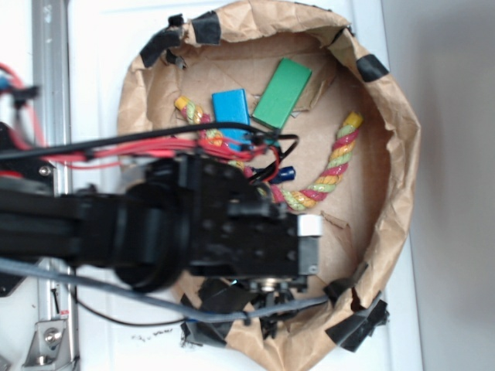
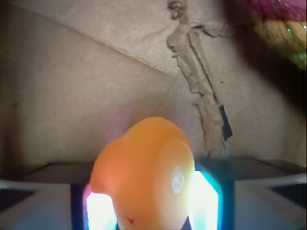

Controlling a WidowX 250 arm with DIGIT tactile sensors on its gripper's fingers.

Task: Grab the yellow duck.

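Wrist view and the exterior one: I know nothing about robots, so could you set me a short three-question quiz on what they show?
1. True or false: in the wrist view, the yellow duck sits between the two sides of the pincer.
2. In the exterior view, what lies right beside the blue block? A) a green block B) a red cup C) a metal spoon
3. Fill in: the multicoloured rope lies inside a nest of crumpled brown ____.

Key: 1 true; 2 A; 3 paper.
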